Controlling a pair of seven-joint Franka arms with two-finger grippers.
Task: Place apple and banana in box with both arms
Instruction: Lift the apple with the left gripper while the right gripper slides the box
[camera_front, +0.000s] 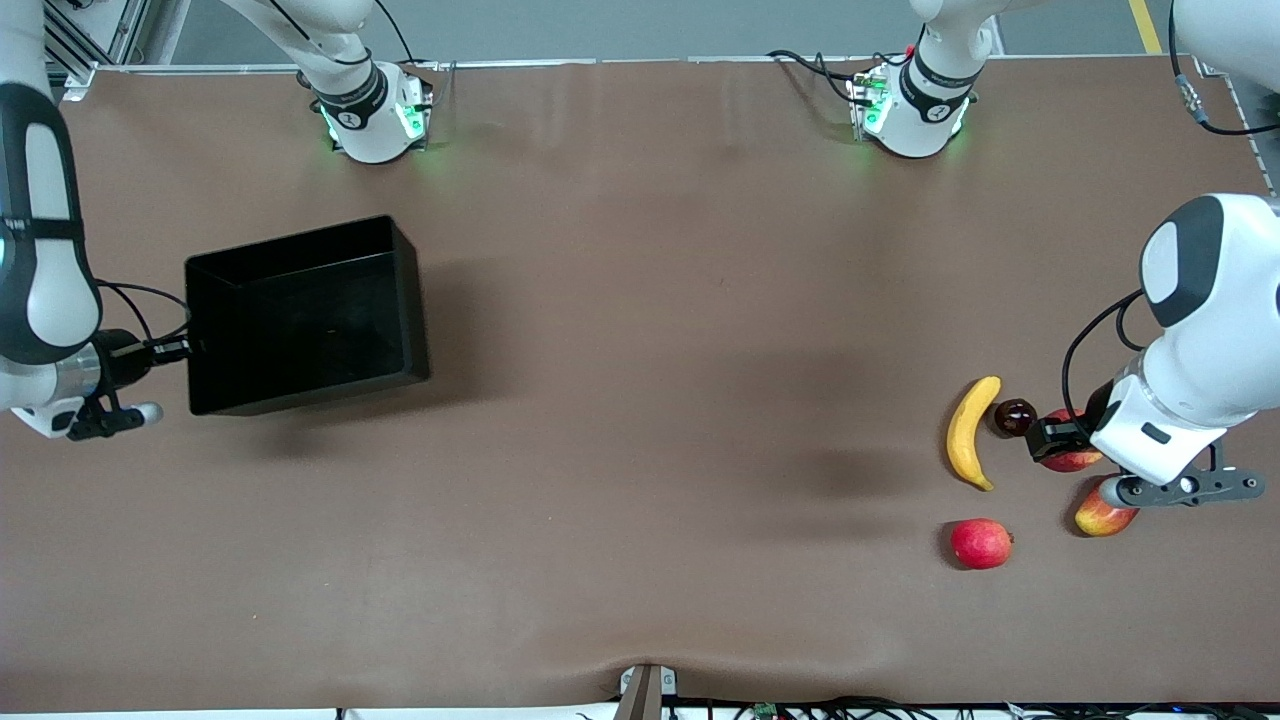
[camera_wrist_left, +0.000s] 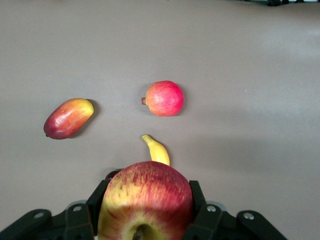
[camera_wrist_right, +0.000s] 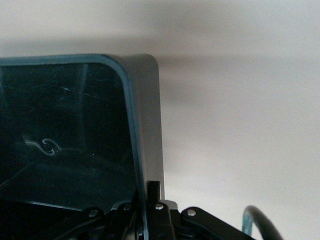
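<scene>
Table (camera_front: 640, 400): flat matte brown sheet, slightly rippled at the edge nearest the front camera.

Box (camera_front: 305, 315): black rectangular plastic bin, open top, glossy scuffed inside, rounded corners. It sits at the right arm's end of the table. Right claw (camera_front: 185, 349) is closed on the box wall at that end; in the right wrist view the thin rim (camera_wrist_right: 131, 125) runs straight between its fingers.

Apple (camera_wrist_left: 147, 200): round, smooth, red streaked with yellow, stem dimple facing the left wrist camera. Left claw (camera_front: 1060, 437) grips it, one black finger pressed on each side, at the left arm's end of the table.

Banana (camera_front: 970, 432): curved, smooth yellow, darker tips, lying on the table just beside the claw, toward the table's middle. A small dark glossy round fruit (camera_front: 1014, 417) sits between banana and claw.

Round red fruit with a nub (camera_front: 981, 543): matte, nearer the front camera than the banana. Oval red-yellow mango (camera_front: 1105, 515) lies partly under the left arm's wrist.
</scene>
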